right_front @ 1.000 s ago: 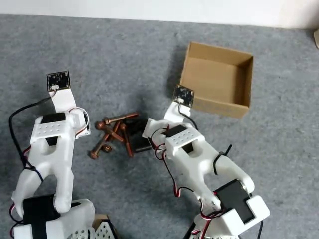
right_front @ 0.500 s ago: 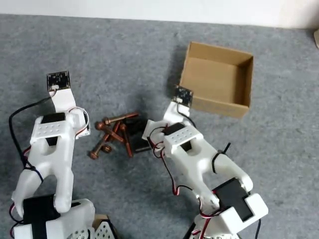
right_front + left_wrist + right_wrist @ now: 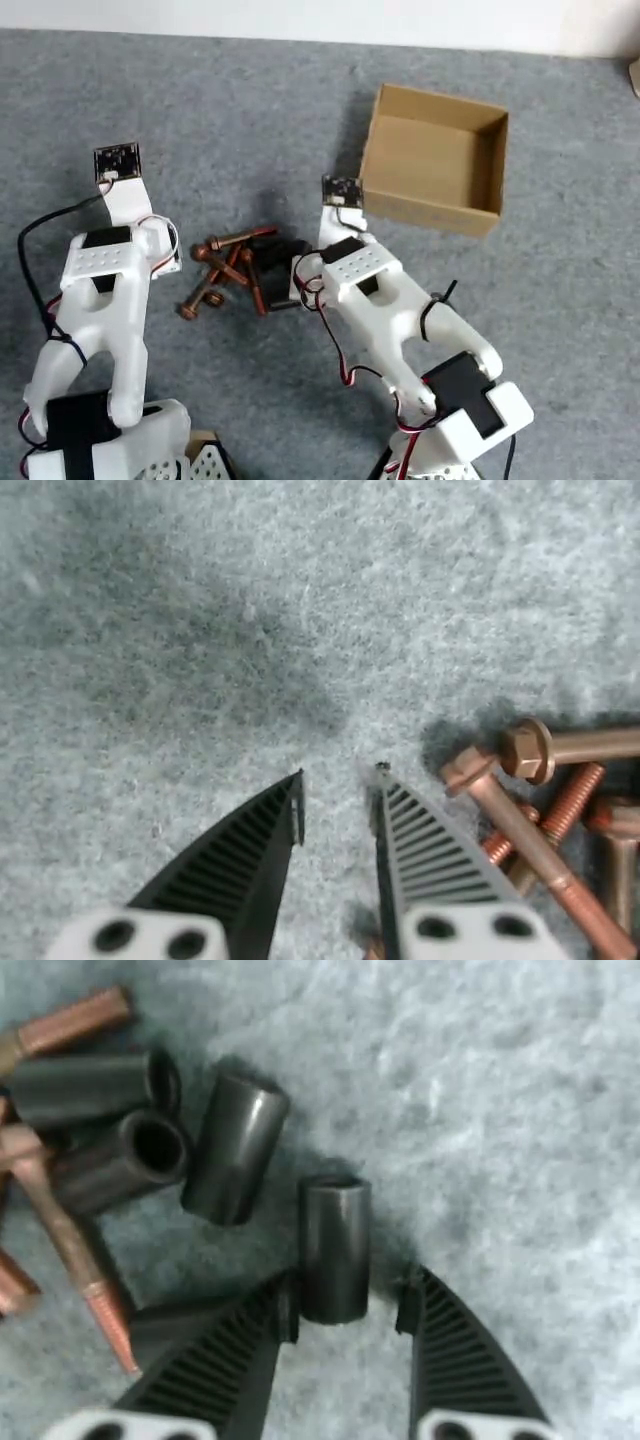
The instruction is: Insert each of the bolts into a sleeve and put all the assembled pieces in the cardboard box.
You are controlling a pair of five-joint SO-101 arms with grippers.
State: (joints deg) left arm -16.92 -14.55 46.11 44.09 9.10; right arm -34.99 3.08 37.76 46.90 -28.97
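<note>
high view: the cardboard box (image 3: 430,212) sits upper right, open side up. the bolts (image 3: 228,268) lie heaped left of centre, with dark sleeves (image 3: 283,252) touching them.

left wrist view: the left gripper (image 3: 338,785) is spread over grey carpet (image 3: 200,630), beside the bolts.

right wrist view: the right gripper (image 3: 347,1305) is spread astride a lone sleeve (image 3: 335,1245).

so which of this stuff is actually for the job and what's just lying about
For the job: bolts, sleeves, cardboard box, right gripper open around one sleeve.
Just lying about: grey table cover, tan piece by the left arm's base.
</note>
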